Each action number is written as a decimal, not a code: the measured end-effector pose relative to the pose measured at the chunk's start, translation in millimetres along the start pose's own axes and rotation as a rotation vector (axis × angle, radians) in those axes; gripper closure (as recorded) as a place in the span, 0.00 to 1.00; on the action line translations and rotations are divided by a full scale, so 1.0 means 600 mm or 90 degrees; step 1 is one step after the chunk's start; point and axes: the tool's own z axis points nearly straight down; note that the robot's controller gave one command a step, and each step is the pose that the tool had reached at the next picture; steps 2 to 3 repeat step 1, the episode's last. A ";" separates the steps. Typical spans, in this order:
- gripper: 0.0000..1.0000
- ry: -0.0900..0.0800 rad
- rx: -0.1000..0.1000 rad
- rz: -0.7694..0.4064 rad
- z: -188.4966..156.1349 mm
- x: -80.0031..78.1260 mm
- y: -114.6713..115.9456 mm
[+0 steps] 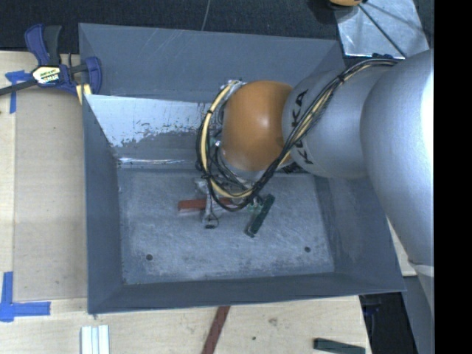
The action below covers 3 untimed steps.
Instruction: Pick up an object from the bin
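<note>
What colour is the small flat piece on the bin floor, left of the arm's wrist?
The flat piece is reddish-brown, seen in the camera view.

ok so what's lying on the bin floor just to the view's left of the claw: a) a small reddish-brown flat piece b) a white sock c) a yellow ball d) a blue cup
a: a small reddish-brown flat piece lies on the floor of the bin beside the claw, toward the view's left; a dark green stick-like thing lies on the claw's other side.

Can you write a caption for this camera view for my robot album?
The robot's hand reaches down into the grey bin, between a small reddish-brown piece and a dark green piece.
</note>
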 end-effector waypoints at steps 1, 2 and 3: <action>1.00 -0.001 0.001 -0.007 -0.269 -0.003 -0.010; 1.00 -0.001 0.001 -0.007 -0.269 -0.003 -0.010; 1.00 -0.001 0.001 -0.007 -0.269 -0.003 -0.010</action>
